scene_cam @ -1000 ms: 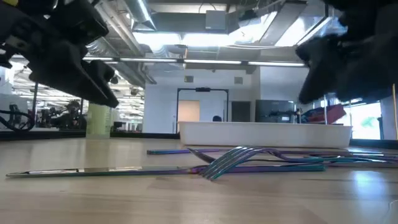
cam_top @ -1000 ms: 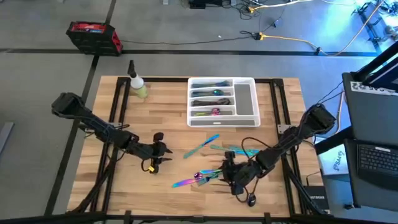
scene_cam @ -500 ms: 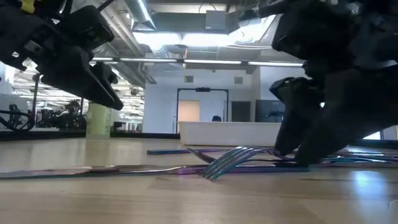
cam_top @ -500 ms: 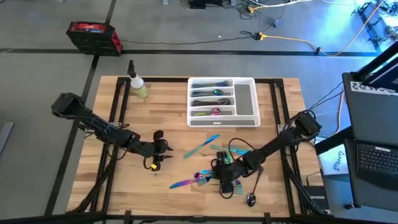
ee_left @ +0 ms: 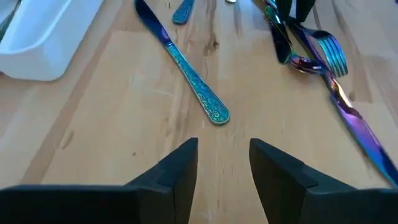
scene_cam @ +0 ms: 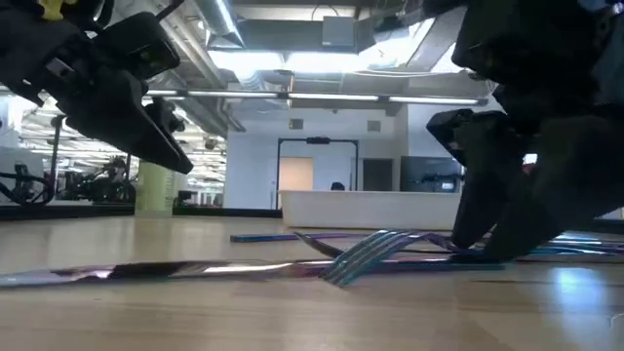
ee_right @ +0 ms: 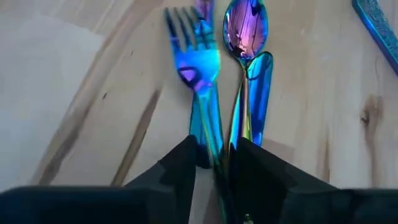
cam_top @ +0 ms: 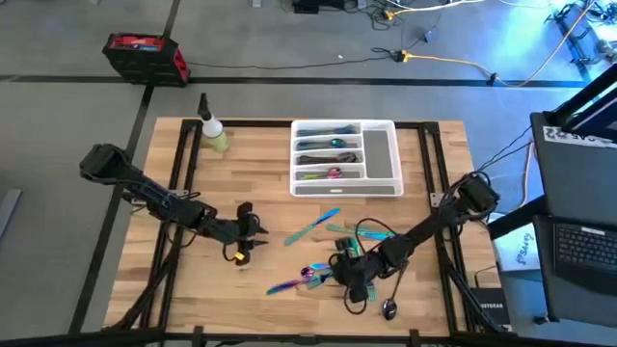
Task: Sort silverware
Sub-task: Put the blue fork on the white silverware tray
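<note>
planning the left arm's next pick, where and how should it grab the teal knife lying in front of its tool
Grip the knife across its patterned handle, near the rounded end closest to the left tool. It lies flat on the wood, apart from the other pieces, so come straight down from above with the fingers straddling the narrow handle. The open tool is probably already lined up just short of that end.

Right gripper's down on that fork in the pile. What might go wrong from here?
The right gripper straddles the iridescent fork's handle, with the rainbow spoon right beside it: it may grab both. The thin handle lies on top of another piece of cutlery, so the fingers could slip off.
</note>
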